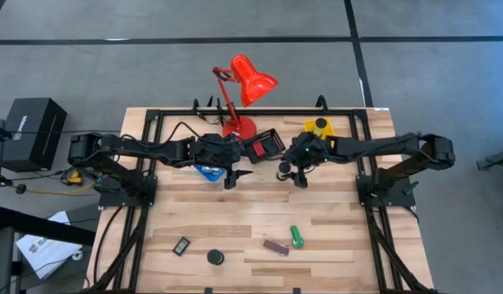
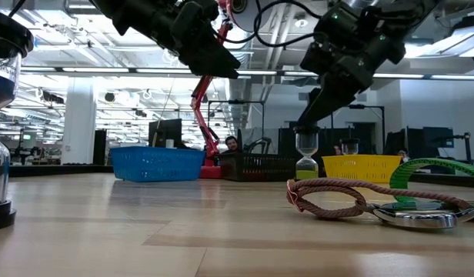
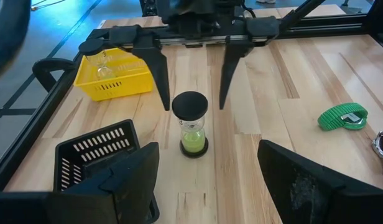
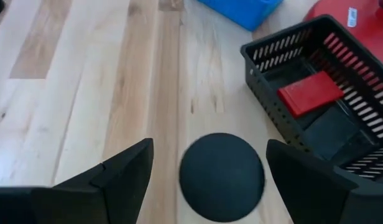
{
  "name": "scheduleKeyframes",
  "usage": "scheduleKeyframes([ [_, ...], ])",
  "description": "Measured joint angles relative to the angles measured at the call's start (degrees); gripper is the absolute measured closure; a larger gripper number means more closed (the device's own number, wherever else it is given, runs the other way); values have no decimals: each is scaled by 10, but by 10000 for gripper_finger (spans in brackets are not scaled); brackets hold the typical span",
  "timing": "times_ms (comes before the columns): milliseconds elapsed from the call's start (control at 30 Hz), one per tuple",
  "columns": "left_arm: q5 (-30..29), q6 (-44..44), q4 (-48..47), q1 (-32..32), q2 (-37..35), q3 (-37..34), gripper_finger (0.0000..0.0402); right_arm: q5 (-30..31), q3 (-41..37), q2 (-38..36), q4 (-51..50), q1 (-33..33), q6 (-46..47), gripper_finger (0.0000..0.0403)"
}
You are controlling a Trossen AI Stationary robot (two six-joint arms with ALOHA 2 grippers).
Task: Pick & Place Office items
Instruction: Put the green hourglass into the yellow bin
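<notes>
Wooden slatted surface (image 1: pixel 235 220): right gripper (image 1: pixel 292 174), jaws spread, hovers over the upright black-capped green-sand hourglass (image 3: pixel 193 124) near the far edge; a skewed descent could topple it. Left gripper (image 1: pixel 233 178) waits spread.

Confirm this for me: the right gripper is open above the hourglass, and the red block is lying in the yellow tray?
Not quite. The red block lies in the black tray, as the right wrist view shows. The rest holds: the right gripper is open above the hourglass.
</notes>
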Motion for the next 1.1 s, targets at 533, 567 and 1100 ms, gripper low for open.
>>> scheduleKeyframes([
  [533,0,0,0,0,0,0,133,0,0,0,2,-1,-9,99],
  [567,0,0,0,0,0,0,133,0,-1,0,1,-1,-9,99],
  [1100,0,0,0,0,0,0,133,0,-1,0,-7,2,-26,99],
])
